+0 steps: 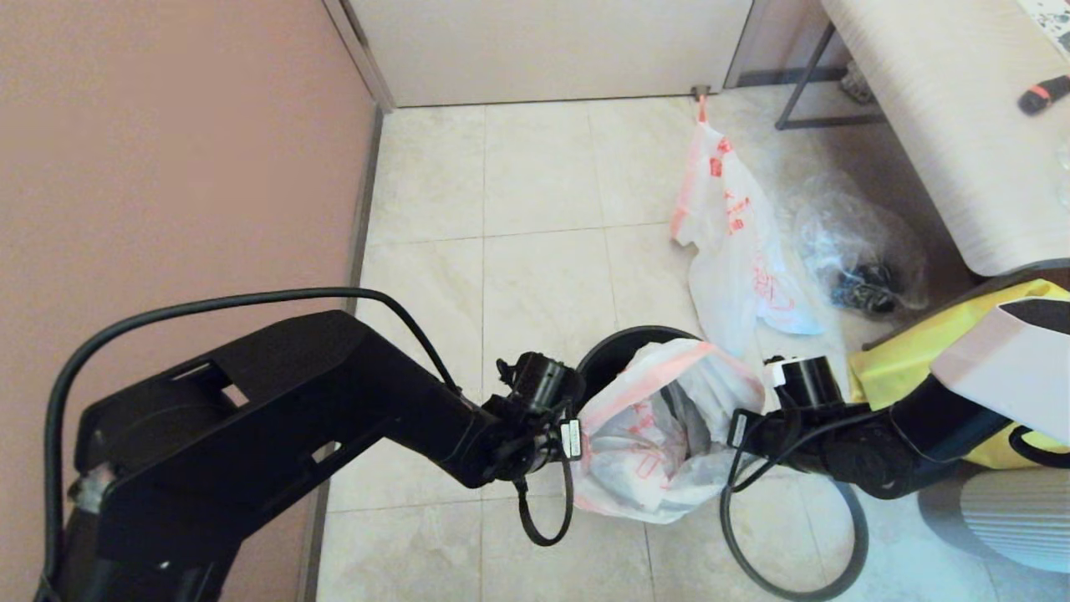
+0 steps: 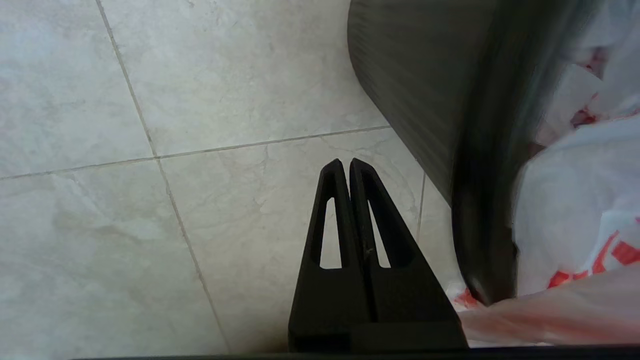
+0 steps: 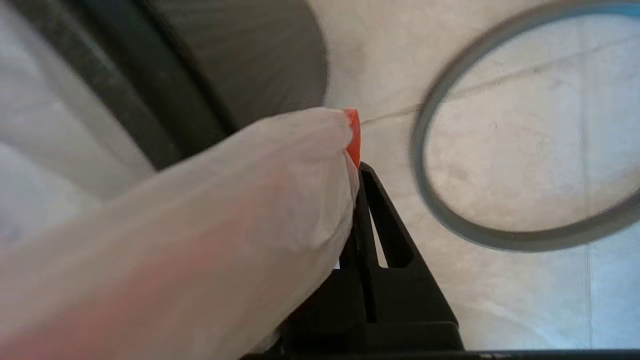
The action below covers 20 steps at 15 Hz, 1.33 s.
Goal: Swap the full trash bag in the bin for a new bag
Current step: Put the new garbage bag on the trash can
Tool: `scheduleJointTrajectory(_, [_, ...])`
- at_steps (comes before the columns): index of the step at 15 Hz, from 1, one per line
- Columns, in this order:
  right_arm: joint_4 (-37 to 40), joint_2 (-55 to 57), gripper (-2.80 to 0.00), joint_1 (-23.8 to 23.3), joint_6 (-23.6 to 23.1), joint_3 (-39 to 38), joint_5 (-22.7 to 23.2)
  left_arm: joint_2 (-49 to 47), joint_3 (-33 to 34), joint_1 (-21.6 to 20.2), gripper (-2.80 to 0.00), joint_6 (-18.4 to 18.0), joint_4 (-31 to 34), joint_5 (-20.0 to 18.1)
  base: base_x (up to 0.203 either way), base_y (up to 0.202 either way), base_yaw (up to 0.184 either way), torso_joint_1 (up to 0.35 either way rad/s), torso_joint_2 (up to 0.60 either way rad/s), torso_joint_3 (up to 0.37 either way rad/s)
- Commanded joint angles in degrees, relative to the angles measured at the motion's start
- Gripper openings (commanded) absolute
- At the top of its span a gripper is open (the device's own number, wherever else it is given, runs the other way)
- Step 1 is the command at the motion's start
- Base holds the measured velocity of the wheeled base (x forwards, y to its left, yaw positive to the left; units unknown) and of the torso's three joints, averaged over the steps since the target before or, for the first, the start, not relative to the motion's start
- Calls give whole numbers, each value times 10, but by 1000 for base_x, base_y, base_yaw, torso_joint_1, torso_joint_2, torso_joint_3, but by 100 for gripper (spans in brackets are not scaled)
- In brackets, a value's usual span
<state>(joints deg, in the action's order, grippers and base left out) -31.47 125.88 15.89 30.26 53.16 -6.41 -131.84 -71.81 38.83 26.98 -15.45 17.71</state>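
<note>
So, full trash bag [image 1: 660, 435] sitting in the bin [image 1: 623, 351], mouth pulled wide between both arms. Right gripper [image 3: 357, 167] just beside the bin, pinched tight on the full trash bag's edge with the orange drawstring tip [image 3: 353, 135] poking out; left gripper [image 2: 346, 165] on the bin's other side, fingers pressed together, holding nothing. New bag [image 1: 736, 242] lying on the floor [image 1: 535, 251] beyond the bin.

From my head view the full trash bag [image 1: 660, 435] hides most of the bin [image 1: 623, 351]; both grippers' fingertips sit hidden.
</note>
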Motion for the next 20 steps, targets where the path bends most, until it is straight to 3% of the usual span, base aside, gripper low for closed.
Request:
scheduleJointTrajectory(1, [-8, -10, -280, 10, 2, 0, 0, 8, 23, -4, -280, 1, -24, 1, 0, 0, 0, 0, 0, 0])
scheduleJointTrajectory(4, [-23, -15, -280, 26, -9, -6, -2, 20, 54, -12, -280, -11, -61, 1, 0, 0, 0, 0, 0, 0])
scheduleJointTrajectory(5, [-24, -14, -61, 26, -15, -12, -2, 26, 59, -12, -280, -16, -63, 1, 0, 0, 0, 0, 0, 0])
scheduleJointTrajectory(6, [-25, -16, 0, 24, -15, -16, -2, 28, 62, -12, 0, -15, -64, 1, 0, 0, 0, 0, 0, 0])
scheduleJointTrajectory(9, [-24, -53, 0, 32, -23, -62, 1, 59, 100, -9, 0, -15, -69, 1, 0, 0, 0, 0, 0, 0])
scheduleJointTrajectory(14, [-25, -167, 0, 84, -47, -222, 2, 155, 244, 34, 0, -13, -79, 4, 0, 0, 0, 0, 0, 0])
scheduleJointTrajectory(19, [-30, -217, 0, 108, -96, -269, 2, 203, 316, 46, 0, 12, -91, 9, 0, 0, 0, 0, 0, 0])
scheduleJointTrajectory(20, [-30, -223, -188, 108, -104, -270, 1, 204, 333, 48, 0, 18, -101, 4, 0, 0, 0, 0, 0, 0])
